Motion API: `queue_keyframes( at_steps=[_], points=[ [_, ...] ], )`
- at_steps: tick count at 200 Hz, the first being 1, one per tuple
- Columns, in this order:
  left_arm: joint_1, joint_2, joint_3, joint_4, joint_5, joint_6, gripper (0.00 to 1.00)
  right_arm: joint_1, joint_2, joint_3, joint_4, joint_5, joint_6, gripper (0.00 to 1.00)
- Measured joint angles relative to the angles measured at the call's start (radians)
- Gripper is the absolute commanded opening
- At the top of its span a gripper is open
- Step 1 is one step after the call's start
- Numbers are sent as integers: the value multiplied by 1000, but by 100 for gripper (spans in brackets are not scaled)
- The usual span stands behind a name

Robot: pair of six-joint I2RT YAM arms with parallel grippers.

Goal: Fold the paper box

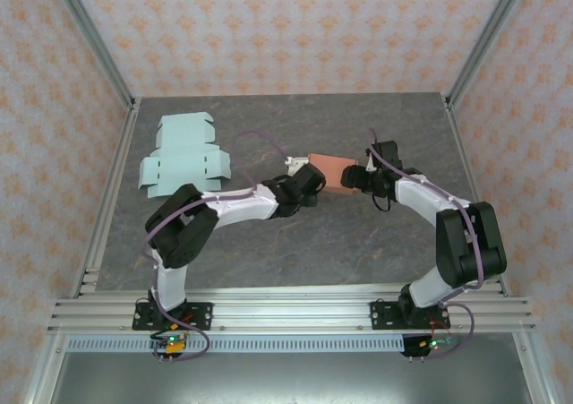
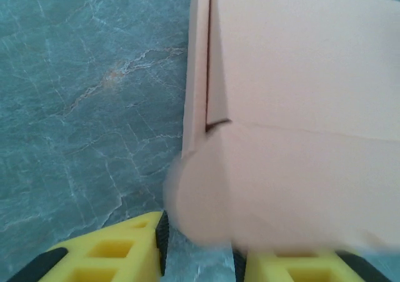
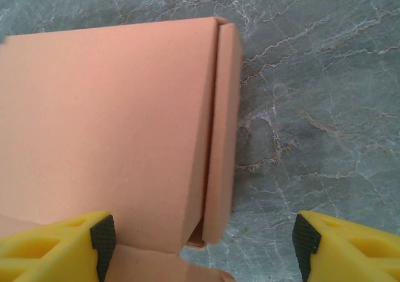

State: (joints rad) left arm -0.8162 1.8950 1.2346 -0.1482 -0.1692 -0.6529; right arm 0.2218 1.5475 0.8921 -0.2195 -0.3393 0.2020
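Observation:
A salmon paper box [image 1: 332,170], folded into shape, lies on the grey marbled table between my two grippers. My left gripper [image 1: 307,182] is at its left end. In the left wrist view the left gripper [image 2: 200,258] has its jaws a little apart with bare table between them, and a blurred rounded tab of the box [image 2: 294,94] sits just beyond the yellow fingers [image 2: 119,251]. My right gripper [image 1: 353,178] is at the box's right end. In the right wrist view the right gripper [image 3: 205,241] stands wide open and straddles a corner of the box [image 3: 112,119], where a side flap [image 3: 222,132] stands slightly proud.
A flat, unfolded light-blue box blank [image 1: 183,158] lies at the back left of the table. Aluminium frame rails [image 1: 107,207] run along the table's sides, with patterned walls behind. Both arms reach in toward the middle.

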Motion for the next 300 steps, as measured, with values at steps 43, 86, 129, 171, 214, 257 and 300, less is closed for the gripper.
queue_keyframes(
  at_steps=[43, 86, 129, 171, 214, 257, 300],
  points=[
    [0, -259, -156, 35, 36, 20, 54, 0, 38, 0, 9, -2, -4, 76],
    [34, -313, -152, 14, 71, 61, 57, 0, 84, 0, 14, -28, 0, 75],
    [85, -54, 97, -45, 132, 139, 53, -12, 50, -5, -18, -63, -1, 77],
    [104, 50, 198, -110, 166, 147, 39, -84, -135, -31, -60, -144, 23, 80],
    [144, 72, 227, -159, 192, 154, 40, -101, -211, -31, -70, -172, 50, 82],
    [175, 159, 325, -190, 244, 191, 41, -113, -62, -27, -77, -307, 104, 78],
    [218, 251, 451, -228, 324, 238, 37, -118, 137, 69, -119, -421, 104, 60]
  ],
)
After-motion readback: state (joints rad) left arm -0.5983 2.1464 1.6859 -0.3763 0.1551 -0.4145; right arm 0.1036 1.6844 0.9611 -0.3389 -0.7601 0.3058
